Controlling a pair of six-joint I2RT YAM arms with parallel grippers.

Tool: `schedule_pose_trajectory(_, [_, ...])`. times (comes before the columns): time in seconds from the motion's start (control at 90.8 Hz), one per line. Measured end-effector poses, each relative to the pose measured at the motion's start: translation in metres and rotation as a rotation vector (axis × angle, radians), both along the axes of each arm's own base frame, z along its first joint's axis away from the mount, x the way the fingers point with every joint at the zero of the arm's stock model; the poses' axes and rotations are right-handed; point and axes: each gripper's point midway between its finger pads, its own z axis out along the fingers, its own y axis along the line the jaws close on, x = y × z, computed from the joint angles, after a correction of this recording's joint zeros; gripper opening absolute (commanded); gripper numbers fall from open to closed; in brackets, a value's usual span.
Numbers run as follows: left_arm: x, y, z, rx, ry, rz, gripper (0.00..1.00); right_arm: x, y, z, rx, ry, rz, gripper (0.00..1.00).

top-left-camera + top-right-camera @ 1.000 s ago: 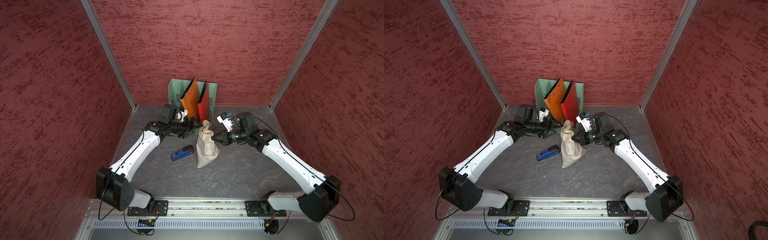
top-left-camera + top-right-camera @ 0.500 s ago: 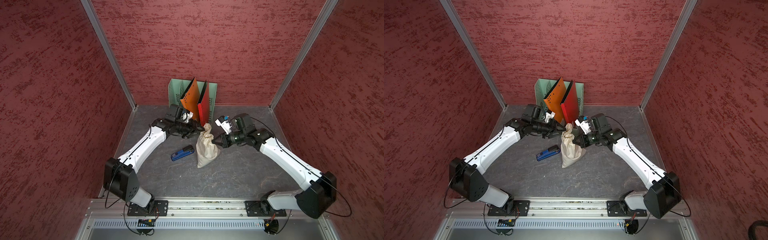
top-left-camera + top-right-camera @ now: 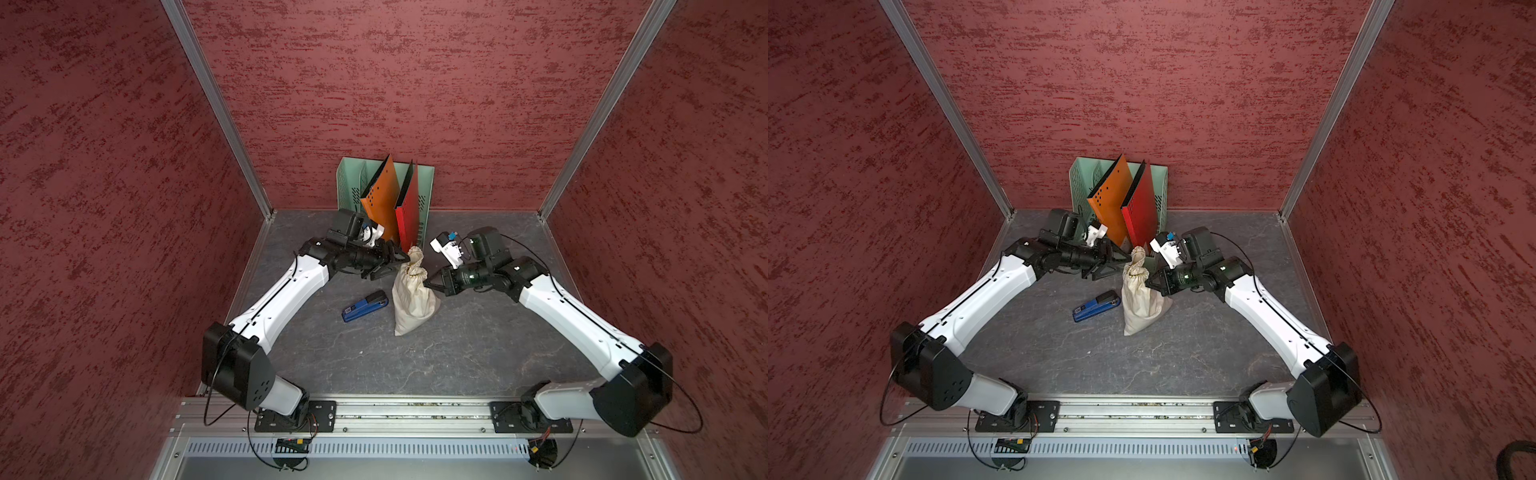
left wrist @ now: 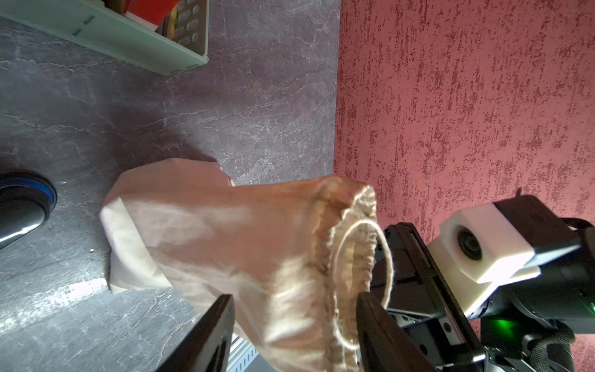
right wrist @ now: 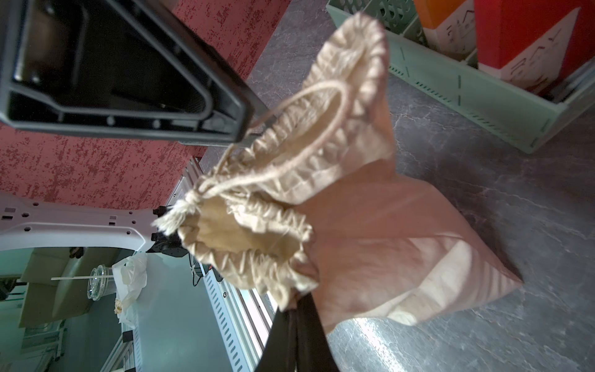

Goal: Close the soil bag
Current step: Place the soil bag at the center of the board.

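Starting at the left, the left gripper [image 3: 391,266] was spread, its fingers [image 4: 209,335] on either side of the bag [image 3: 413,297] just below the neck. The fingers ran off the frame in the left wrist view, and whether they touched the cloth could not be told. Near the bag's left side lay a blue stapler [image 3: 365,306], which the edge of the left wrist view cut down to one rounded end.

The bag sat mid-table [image 3: 457,353] in front of the green rack [image 3: 347,183], whose foot was hidden behind the left arm and the two folders [image 3: 380,199]. The bag's long axis ran from its base on the table up to the neck, which was uppermost and leaning toward the rack. The mouth was ruffled but still gaped a little, and a cord [image 5: 344,103] looped loosely across it.

The right gripper [image 3: 429,283] was pressed together on the neck's rim. Cloth covered its fingertips [image 5: 299,335], so cord or fabric could not be told apart.
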Motion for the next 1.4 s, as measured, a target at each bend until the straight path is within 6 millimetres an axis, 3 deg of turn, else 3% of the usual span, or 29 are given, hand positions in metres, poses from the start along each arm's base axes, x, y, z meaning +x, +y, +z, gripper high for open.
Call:
schedule_pose_trajectory(0.154, [-0.014, 0.008, 0.014, -0.023, -0.026, 0.025, 0.62, 0.0, 0.0, 0.0, 0.002, 0.009, -0.008, 0.0])
schedule_pose_trajectory(0.275, [-0.02, 0.003, 0.019, -0.029, -0.043, 0.008, 0.62, 0.0, -0.001, 0.002, 0.004, 0.013, -0.017, 0.0])
schedule_pose_trajectory(0.485, [-0.031, -0.012, 0.013, -0.019, -0.034, -0.046, 0.62, -0.001, -0.002, 0.007, 0.013, 0.012, -0.033, 0.0])
schedule_pose_trajectory(0.595, [-0.03, -0.017, 0.0, 0.004, -0.008, -0.063, 0.59, -0.002, -0.004, 0.008, 0.014, 0.01, -0.041, 0.0])
schedule_pose_trajectory(0.738, [-0.026, -0.018, -0.012, 0.03, 0.022, -0.068, 0.57, -0.006, -0.005, 0.006, 0.014, 0.015, -0.049, 0.0])
schedule_pose_trajectory(0.893, [-0.023, -0.015, -0.011, 0.031, 0.022, -0.06, 0.57, -0.011, -0.007, 0.006, 0.016, 0.02, -0.055, 0.0])
schedule_pose_trajectory(1.157, [-0.018, -0.013, -0.004, 0.024, 0.005, -0.056, 0.37, -0.016, -0.008, 0.008, 0.014, 0.006, -0.064, 0.0])
schedule_pose_trajectory(1.267, [-0.019, -0.014, -0.005, 0.022, 0.012, -0.064, 0.23, -0.016, -0.009, 0.009, 0.014, 0.003, -0.067, 0.0])
schedule_pose_trajectory(1.399, [-0.021, -0.016, -0.004, 0.018, 0.006, -0.08, 0.1, -0.016, -0.01, 0.008, 0.007, 0.018, -0.083, 0.36])
